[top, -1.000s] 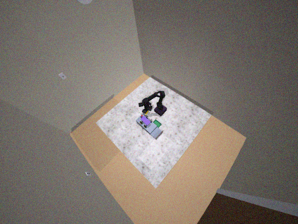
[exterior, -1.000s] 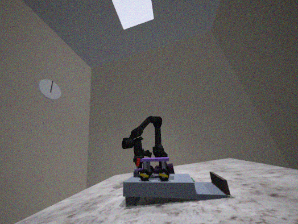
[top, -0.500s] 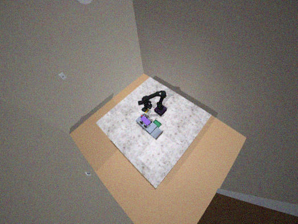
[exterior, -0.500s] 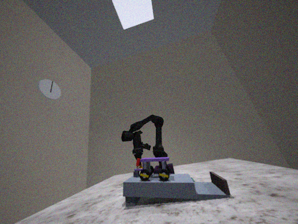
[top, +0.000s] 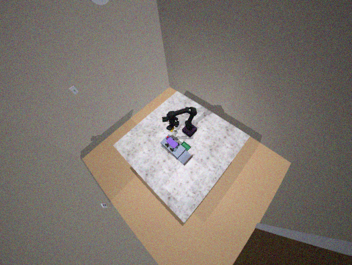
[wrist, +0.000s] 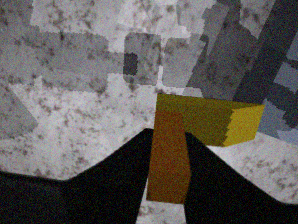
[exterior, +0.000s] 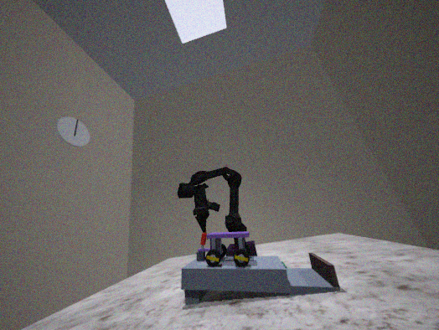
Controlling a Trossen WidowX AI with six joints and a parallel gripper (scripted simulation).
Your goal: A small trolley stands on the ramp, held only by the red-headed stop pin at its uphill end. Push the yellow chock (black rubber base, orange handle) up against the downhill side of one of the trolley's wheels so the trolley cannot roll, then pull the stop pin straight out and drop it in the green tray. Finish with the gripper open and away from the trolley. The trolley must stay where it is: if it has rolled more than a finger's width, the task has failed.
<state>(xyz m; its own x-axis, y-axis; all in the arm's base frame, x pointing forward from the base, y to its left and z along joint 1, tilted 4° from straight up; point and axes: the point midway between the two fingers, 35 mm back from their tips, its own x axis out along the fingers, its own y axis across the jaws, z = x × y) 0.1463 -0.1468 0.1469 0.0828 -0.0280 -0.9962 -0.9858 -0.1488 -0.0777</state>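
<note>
My gripper [top: 171, 128] [exterior: 204, 229] [wrist: 166, 138] is shut on the orange handle [wrist: 169, 165] of the yellow chock [top: 172, 130] [wrist: 210, 120]. The chock appears raised above the table, off the ramp's uphill end side; its black base is not visible. The purple-decked trolley [top: 172, 142] [exterior: 228, 234] stands on the blue-grey ramp [top: 184, 158] [exterior: 234, 280]. The red-headed stop pin [top: 167, 137] [exterior: 204, 239] stands upright at the trolley's uphill end. In the exterior view my fingertips show just above the pin's head, behind it. The green tray [top: 185, 146] lies beside the ramp.
A dark upright board [exterior: 324, 269] stands at the ramp's low end. The arm's base [top: 189, 130] is on the tray's side of the ramp. Part of the ramp [wrist: 281, 120] shows at the right edge of the wrist view, with shadows across the marbled surface.
</note>
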